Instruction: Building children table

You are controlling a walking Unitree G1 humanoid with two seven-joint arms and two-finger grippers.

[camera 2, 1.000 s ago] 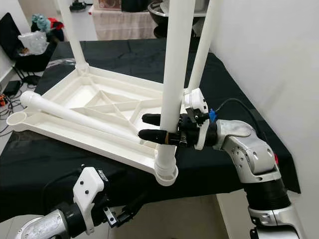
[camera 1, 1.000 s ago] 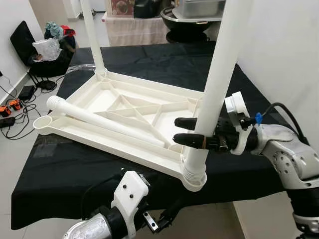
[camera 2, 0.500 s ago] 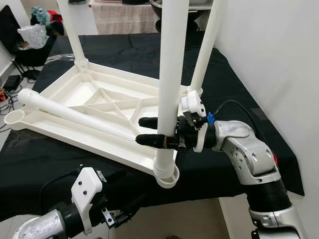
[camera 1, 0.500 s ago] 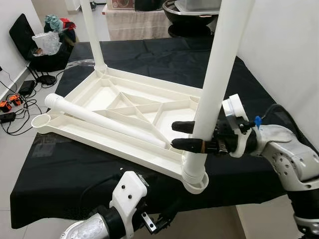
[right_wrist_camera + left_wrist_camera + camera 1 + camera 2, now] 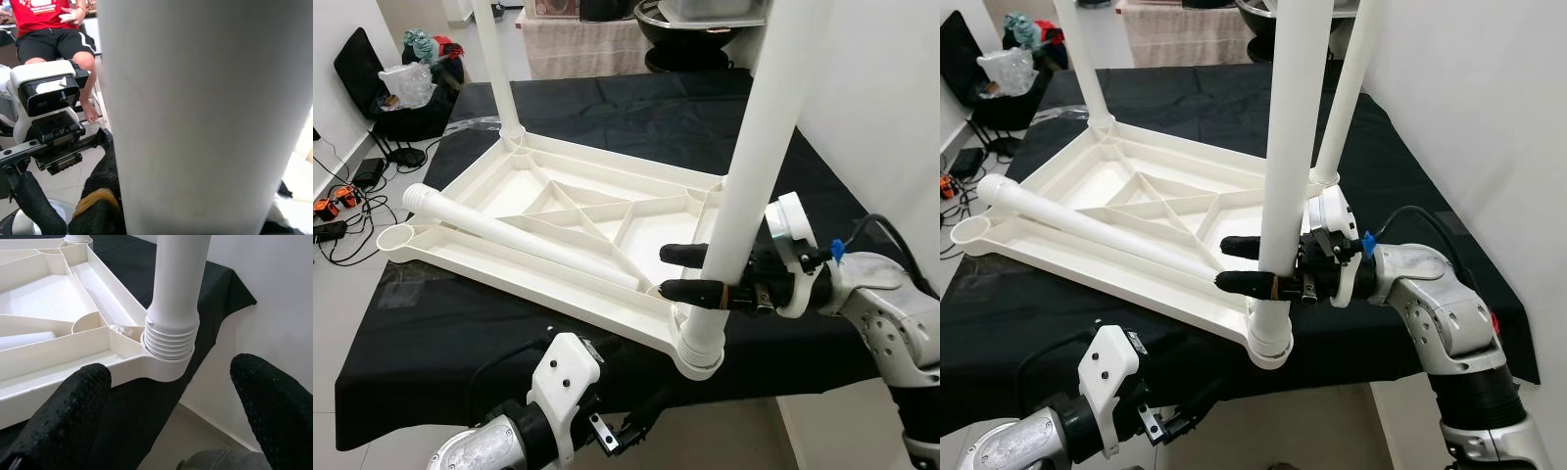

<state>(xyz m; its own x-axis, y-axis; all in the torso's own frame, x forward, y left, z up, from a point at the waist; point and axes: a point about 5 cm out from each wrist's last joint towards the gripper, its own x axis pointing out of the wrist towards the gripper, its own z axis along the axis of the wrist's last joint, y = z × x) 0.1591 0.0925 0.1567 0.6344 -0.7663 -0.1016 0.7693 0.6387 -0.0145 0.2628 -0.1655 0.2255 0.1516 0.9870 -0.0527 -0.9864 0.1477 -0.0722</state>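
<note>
An upturned white tabletop [image 5: 558, 230] lies on a black-draped surface [image 5: 636, 108]. The right gripper [image 5: 700, 274] clasps an upright table leg [image 5: 744, 196], one finger either side, just above the threaded collar seated in the near corner socket [image 5: 697, 354]. Compared with a second ago, the grip sits a little nearer the robot, the leg staying seated; it looks nearly fixed. A loose leg [image 5: 519, 238] lies across the tabletop beyond the fingertips. The left gripper [image 5: 166, 431] hovers below the socket, fingers [image 5: 63, 416] spread wide, empty.

Cut-off legs, hidden tool tip

The upright leg [image 5: 749, 166] runs past the top edge; it covers part of the right tool [image 5: 1252, 264].
</note>
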